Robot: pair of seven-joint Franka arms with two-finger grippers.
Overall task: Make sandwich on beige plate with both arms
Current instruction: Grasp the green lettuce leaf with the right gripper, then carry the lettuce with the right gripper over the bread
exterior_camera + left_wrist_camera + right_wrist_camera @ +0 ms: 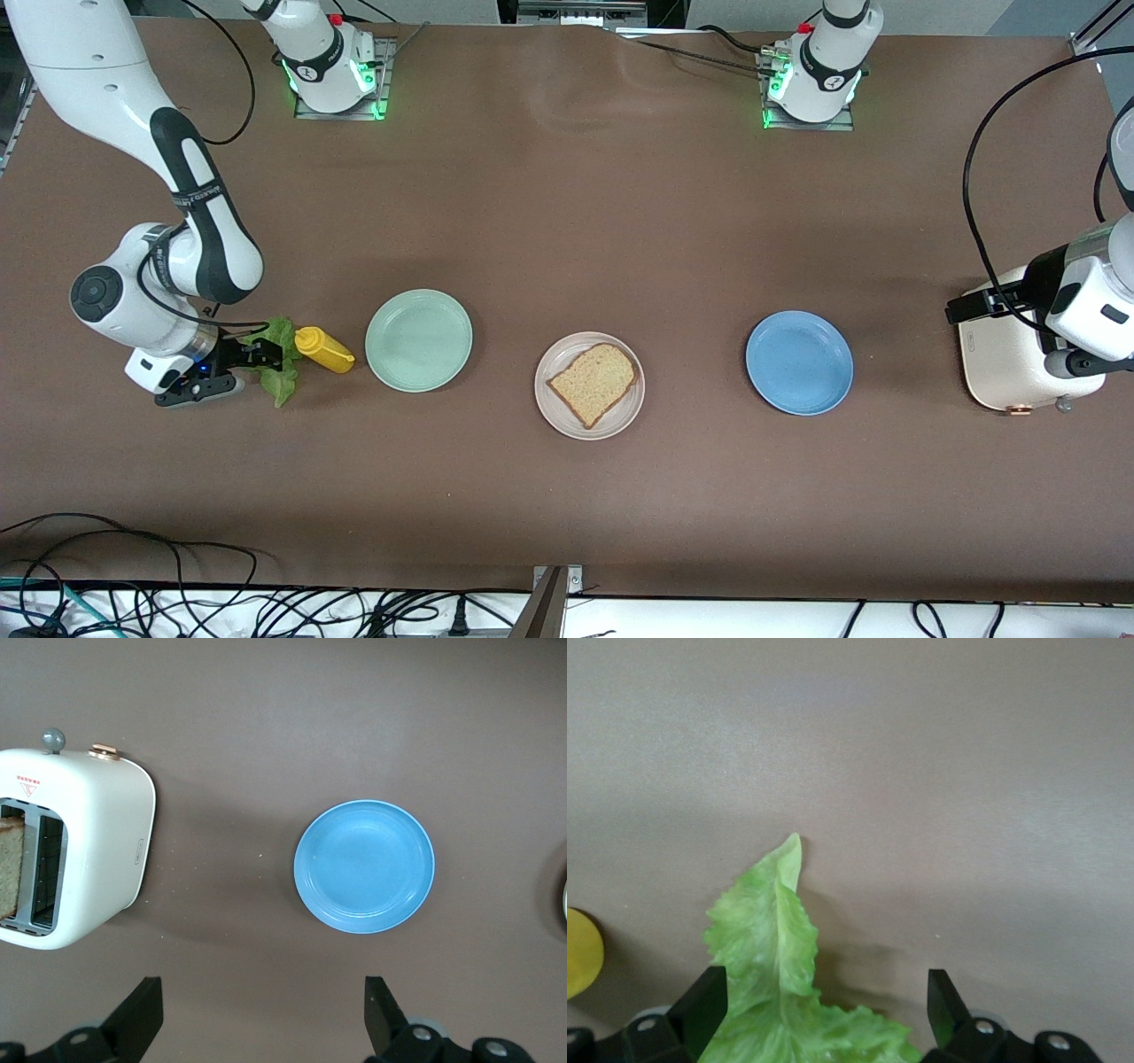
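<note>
A: Status on right hand (pixel 268 354)?
B: Down at the counter (pixel 567 204), at the right arm's end. Fingers spread wide, straddling the lettuce leaf (pixel 282 377), gripping nothing. Leaf flat on the counter, touching the yellow bottle (pixel 325 350), near the mint plate (pixel 418 340).
A: Why there?
B: Probably lined up for a pinch on the leaf, next layer for the sandwich. Judgement only.
A: Leaf orientation?
B: Long axis roughly nearer-to-farther from the front camera, across the row of plates. In the right wrist view, narrow tip sticking out past the fingers, ruffled broad end between them.
A: Beige plate (pixel 551 416)?
B: Mid-counter, between the mint and blue plates (pixel 799 361). One bread slice (pixel 595 383) on it, flat, turned diagonal, one corner toward the front camera. Nothing on top yet.
A: Left hand (pixel 264 1005)?
B: Waiting up over the toaster (pixel 1001 381) at the left arm's end. Fingers wide apart, nothing held. Second slice (pixel 9 868) standing in a toaster slot.
A: Risk?
B: Thin, limp leaf. Could slip or fold in the pinch.
</note>
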